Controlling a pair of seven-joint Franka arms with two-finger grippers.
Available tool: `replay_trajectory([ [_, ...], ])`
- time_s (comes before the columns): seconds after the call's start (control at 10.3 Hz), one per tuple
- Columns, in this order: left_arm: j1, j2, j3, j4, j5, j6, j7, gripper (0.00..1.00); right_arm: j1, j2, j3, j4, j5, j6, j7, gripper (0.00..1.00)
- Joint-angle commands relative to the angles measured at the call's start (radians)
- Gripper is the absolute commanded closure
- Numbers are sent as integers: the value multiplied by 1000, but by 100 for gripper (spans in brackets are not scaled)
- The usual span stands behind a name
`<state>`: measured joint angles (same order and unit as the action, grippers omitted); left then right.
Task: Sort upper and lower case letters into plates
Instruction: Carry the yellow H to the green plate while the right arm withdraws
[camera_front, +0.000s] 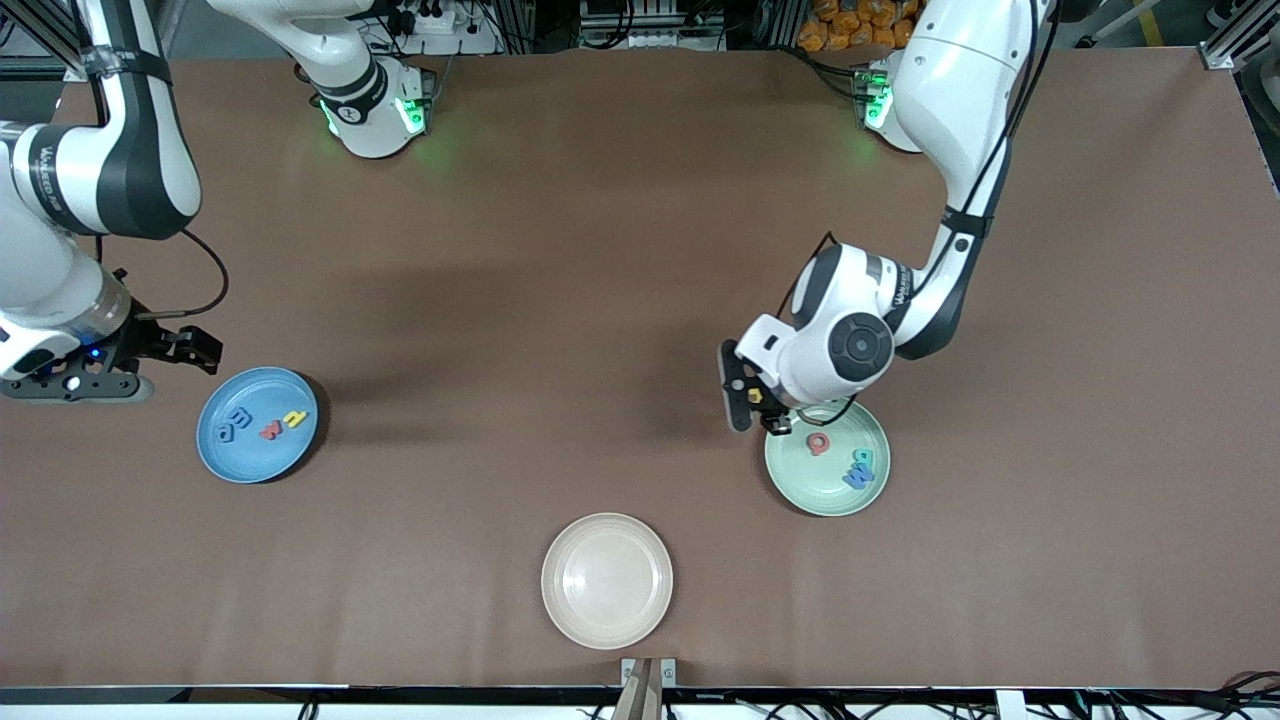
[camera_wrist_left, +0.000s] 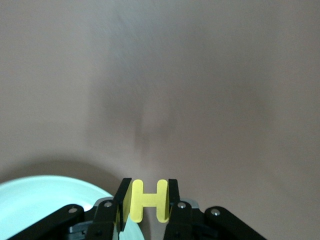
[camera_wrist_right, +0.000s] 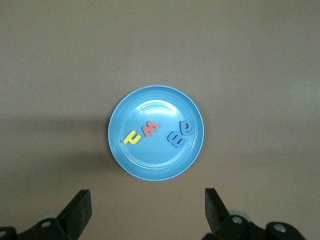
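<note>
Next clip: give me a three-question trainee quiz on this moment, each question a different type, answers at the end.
1. True or false: the left hand is shut on a yellow letter H.
2. Which plate holds no letters? A) blue plate B) mint green plate C) cream-white plate
3. Fill in: the right hand, fingers open, hangs beside the ____ plate.

Key: 1 true; 2 C; 3 blue.

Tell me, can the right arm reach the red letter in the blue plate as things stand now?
Probably yes. The right gripper hangs open above the table beside the blue plate, holding nothing, and the red letter lies uncovered between the yellow letter and two blue ones, with nothing over it.
</note>
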<state>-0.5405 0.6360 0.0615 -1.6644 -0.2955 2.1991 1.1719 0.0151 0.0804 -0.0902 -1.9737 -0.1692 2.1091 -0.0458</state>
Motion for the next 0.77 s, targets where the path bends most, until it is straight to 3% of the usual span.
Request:
replay_trajectory([
  [0.0, 28, -39, 9, -70, 21, -4, 96, 97, -9, -94, 0, -105, 19, 32, -23, 0],
  [0.29, 73, -33, 11, -66, 21, -4, 181, 97, -7, -129, 1, -64, 17, -23, -20, 0],
  [0.48, 73, -29, 11, -46, 12, -1, 178, 97, -3, -128, 3, 66, 23, -157, -16, 0],
  [0.68, 73, -24, 11, -44, 12, 5, 180, 97, -1, -119, 3, 215, 113, -289, -14, 0],
])
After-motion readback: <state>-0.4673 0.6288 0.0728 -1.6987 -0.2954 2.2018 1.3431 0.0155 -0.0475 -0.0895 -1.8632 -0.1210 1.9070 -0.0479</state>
